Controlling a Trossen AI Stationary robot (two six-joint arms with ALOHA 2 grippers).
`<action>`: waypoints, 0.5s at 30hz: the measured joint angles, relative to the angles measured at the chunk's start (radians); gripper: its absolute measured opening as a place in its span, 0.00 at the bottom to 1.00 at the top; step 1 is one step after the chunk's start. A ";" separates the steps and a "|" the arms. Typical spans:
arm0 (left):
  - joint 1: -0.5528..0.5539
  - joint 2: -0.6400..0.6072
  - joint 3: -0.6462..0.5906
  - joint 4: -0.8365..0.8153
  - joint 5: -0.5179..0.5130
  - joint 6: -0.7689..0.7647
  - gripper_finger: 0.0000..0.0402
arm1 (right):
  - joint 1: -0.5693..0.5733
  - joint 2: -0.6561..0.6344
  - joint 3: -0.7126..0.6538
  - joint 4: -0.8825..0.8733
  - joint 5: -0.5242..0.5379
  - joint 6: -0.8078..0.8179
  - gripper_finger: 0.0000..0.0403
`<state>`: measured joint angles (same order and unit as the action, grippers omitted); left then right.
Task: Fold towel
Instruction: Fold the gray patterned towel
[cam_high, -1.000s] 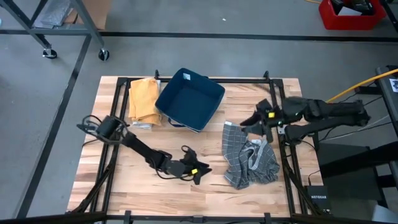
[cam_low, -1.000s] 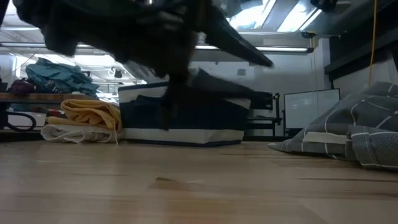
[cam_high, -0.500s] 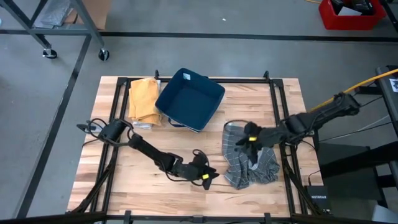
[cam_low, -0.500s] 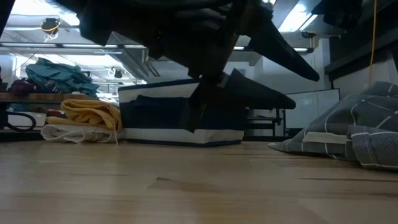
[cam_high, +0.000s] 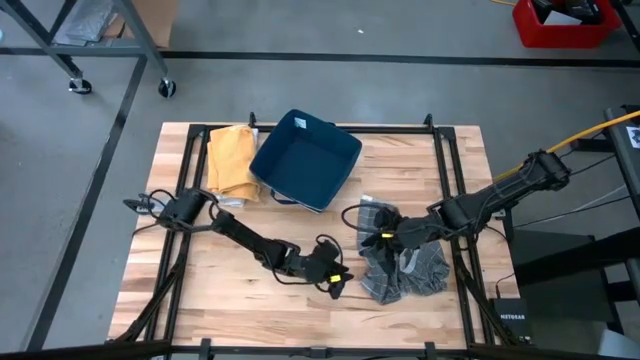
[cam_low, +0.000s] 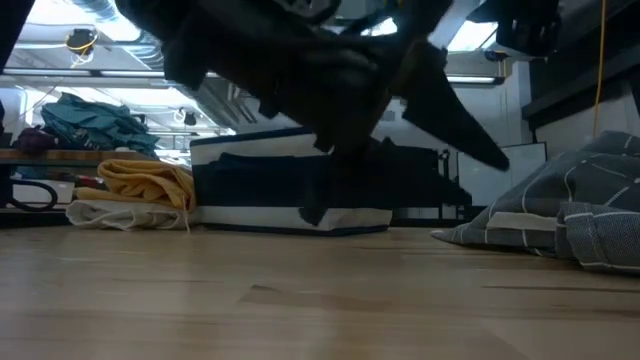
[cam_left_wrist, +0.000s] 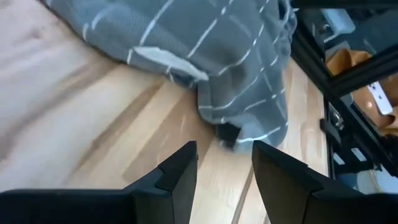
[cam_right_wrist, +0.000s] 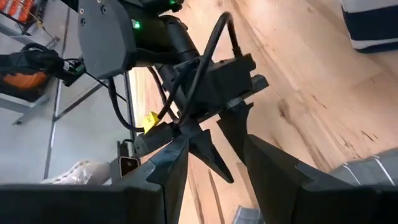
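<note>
The grey checked towel (cam_high: 410, 262) lies crumpled in a heap on the right half of the wooden table. It also shows in the low view as the towel (cam_low: 575, 215) and in the left wrist view as the towel (cam_left_wrist: 205, 50). My left gripper (cam_high: 340, 284) stands open low over the boards just left of the towel's near corner (cam_left_wrist: 249, 124), pointing at it. Its fingers (cam_left_wrist: 180, 171) have nothing between them. My right gripper (cam_high: 358, 222) hovers open above the towel's far left edge, pointing toward the table's left. The right gripper (cam_right_wrist: 214, 155) is also empty in its own wrist view.
A dark blue bin (cam_high: 305, 158) stands at the table's far middle, with a folded yellow cloth (cam_high: 230, 160) on a white one to its left. Black frame rails (cam_high: 455, 190) run along the table's sides. Bare boards (cam_high: 200, 290) lie at the near left.
My right gripper has swung from beside the table's right rail toward the left and down, and now hangs over the towel's far left edge. My left gripper has slid a little toward the table's right, closer to the towel. The towel has not moved.
</note>
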<state>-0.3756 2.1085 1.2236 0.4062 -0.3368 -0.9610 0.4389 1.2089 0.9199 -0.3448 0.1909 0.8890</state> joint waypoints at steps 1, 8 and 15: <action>0.001 0.012 0.000 0.016 0.009 0.000 0.36 | 0.000 0.000 0.000 -0.006 0.000 0.000 0.40; 0.005 0.092 0.030 0.121 0.047 0.000 0.36 | 0.000 -0.003 0.000 -0.008 0.000 0.000 0.40; 0.024 0.136 0.116 0.097 0.113 0.096 0.36 | 0.000 -0.003 0.000 -0.024 -0.001 0.000 0.40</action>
<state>-0.3512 2.2444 1.3391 0.5028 -0.2241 -0.8646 0.4389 1.2058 0.9199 -0.3685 0.1900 0.8894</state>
